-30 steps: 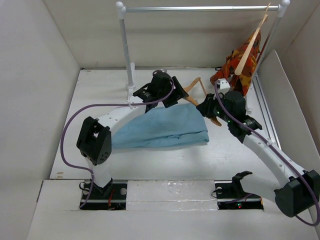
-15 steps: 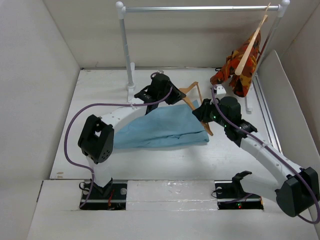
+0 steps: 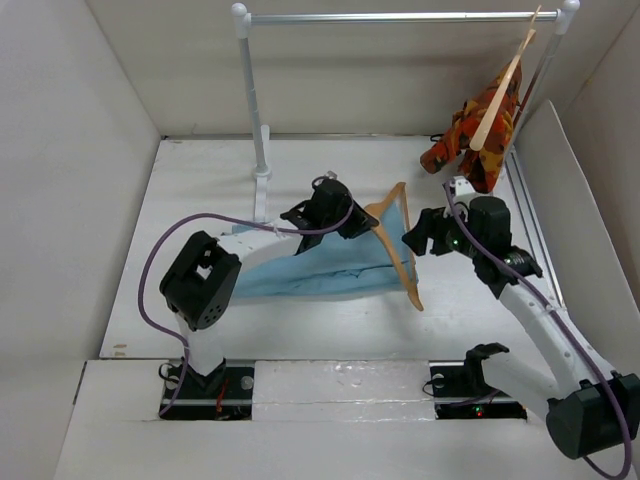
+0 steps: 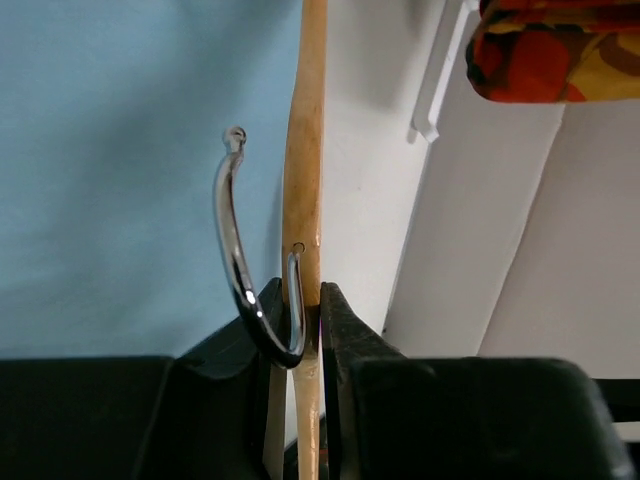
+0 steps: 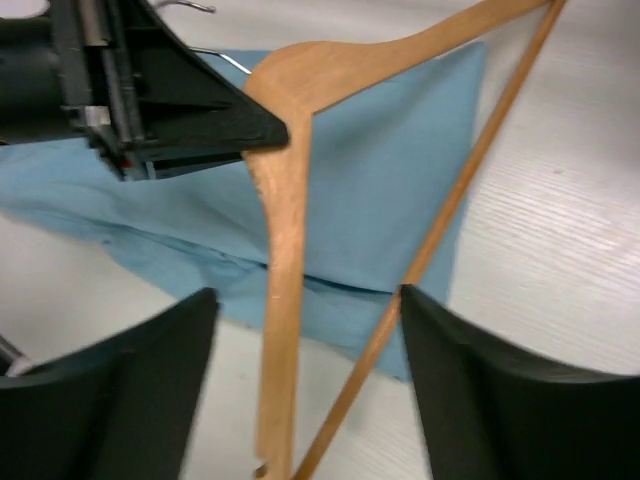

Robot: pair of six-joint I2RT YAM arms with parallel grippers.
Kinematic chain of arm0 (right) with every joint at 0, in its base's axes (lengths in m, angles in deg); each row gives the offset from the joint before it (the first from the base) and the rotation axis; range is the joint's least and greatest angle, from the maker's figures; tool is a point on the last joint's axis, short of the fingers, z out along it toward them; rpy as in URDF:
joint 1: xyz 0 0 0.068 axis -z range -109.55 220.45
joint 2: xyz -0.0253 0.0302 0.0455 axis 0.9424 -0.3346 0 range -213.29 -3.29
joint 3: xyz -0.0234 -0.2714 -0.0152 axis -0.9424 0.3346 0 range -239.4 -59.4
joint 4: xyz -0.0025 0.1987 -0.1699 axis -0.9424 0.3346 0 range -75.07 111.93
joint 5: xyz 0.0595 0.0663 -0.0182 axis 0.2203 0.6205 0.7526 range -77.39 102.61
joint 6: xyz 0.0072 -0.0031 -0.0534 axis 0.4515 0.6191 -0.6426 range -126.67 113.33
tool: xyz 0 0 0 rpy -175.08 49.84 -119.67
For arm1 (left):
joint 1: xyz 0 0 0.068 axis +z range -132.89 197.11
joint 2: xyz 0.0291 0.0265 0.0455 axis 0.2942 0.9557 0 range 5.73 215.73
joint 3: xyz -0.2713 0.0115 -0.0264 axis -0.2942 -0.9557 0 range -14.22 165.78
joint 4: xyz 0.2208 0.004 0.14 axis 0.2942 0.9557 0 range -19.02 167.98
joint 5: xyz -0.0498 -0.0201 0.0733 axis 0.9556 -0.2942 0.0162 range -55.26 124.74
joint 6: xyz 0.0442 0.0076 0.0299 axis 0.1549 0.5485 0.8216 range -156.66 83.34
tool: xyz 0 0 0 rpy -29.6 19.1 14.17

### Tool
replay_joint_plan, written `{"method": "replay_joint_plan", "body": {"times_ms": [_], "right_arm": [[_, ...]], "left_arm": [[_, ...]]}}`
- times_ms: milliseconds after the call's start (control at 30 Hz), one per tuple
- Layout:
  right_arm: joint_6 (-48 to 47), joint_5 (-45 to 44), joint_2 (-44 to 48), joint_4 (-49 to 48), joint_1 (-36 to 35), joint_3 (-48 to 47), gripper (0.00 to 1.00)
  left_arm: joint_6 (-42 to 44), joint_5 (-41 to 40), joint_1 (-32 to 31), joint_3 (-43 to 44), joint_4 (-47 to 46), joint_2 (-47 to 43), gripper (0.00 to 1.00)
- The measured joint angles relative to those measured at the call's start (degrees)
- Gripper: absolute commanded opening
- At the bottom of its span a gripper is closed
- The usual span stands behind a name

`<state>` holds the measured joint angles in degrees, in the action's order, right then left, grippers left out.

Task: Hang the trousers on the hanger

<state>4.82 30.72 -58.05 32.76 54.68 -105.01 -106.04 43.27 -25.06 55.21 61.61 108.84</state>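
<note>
The light-blue trousers lie flat on the table in the middle. The wooden hanger stands tilted over their right end. My left gripper is shut on the hanger's top. In the left wrist view the wood sits pinched between the jaws, with the metal hook curving left over the trousers. My right gripper is open just right of the hanger. In the right wrist view the hanger's arm and crossbar run between the spread fingers, over the trousers.
A metal clothes rail on two white posts spans the back. A second wooden hanger with an orange-red patterned garment hangs at its right end, close behind my right arm. White walls enclose the table on three sides.
My left gripper shut on the hanger's top and drew it nearer, tipping it over the trousers' right end. My right gripper opened, let the hanger go and backed off to the right.
</note>
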Motion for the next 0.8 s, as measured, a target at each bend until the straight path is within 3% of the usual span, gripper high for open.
{"method": "replay_joint_plan", "body": {"times_ms": [33,100,133,233,333,433,800], "right_arm": [[-1.27,0.83,-0.15,1.14,1.55,-0.33,0.36],[-3.45,2.73,-1.16,2.62,4.22,-0.52,0.07],[-4.46,3.93,-2.27,2.99,5.29,-0.57,0.00],[-7.85,7.13,-8.48,3.80,7.13,-1.40,0.03],[-11.26,8.74,-17.05,4.72,7.21,-3.74,0.28],[-12.59,9.05,-21.88,3.74,7.23,-3.98,0.36],[-13.64,8.94,-39.10,-6.86,9.07,-4.66,0.52]], "left_arm": [[-0.68,0.00,-0.48,-0.17,-0.85,0.00,0.00],[-2.19,-0.07,-1.53,-0.52,-2.34,0.02,0.00],[-2.84,-0.22,-2.21,-0.55,-2.89,0.20,0.00],[-3.98,-1.51,-4.07,-0.52,-4.87,1.62,0.00],[-4.15,-3.32,-5.77,-0.42,-7.02,4.48,0.00],[-3.98,-5.97,-7.02,-0.42,-9.01,6.78,0.00],[-1.29,-13.84,-7.21,-0.42,-10.86,8.15,0.00]]}}
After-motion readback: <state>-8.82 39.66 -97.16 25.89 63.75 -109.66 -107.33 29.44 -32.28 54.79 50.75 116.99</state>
